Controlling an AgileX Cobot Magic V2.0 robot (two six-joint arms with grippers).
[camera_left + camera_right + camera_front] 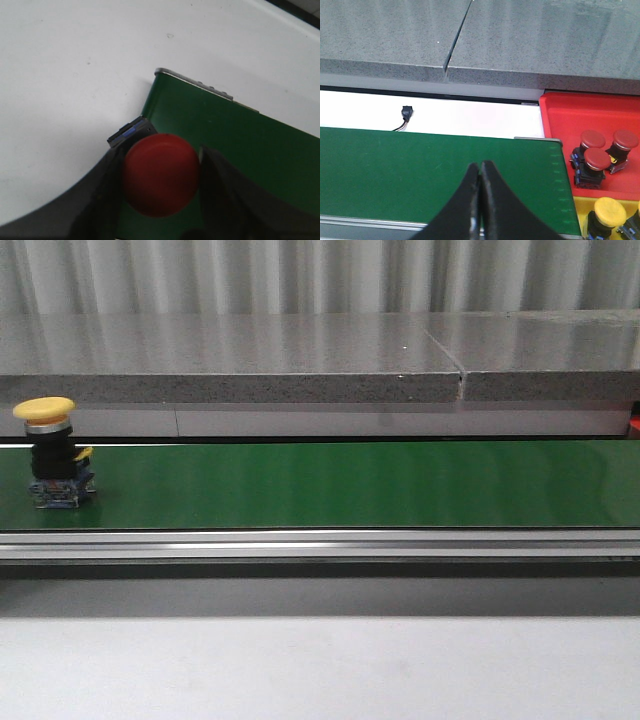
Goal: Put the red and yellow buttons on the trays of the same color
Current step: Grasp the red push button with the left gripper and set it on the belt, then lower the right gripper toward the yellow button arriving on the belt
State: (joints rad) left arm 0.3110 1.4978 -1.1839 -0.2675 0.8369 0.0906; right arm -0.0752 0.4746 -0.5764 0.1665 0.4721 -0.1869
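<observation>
Red button [161, 180]: body mostly hidden under its own cap and the left tool's [161, 200] fingers.
Yellow tray [580, 210]: cut off by the frame edge beside the red tray [560, 125].
Yellow button [606, 214]: lower body cropped.

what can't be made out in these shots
- Left wrist view: the red button body is hidden under its own cap and the dark fingers beside it.
- Right wrist view: the yellow tray and yellow button are cut off at the frame edge.
- Front view: both arms and the yellow tray lie outside the frame, as does most of the red tray.
</observation>
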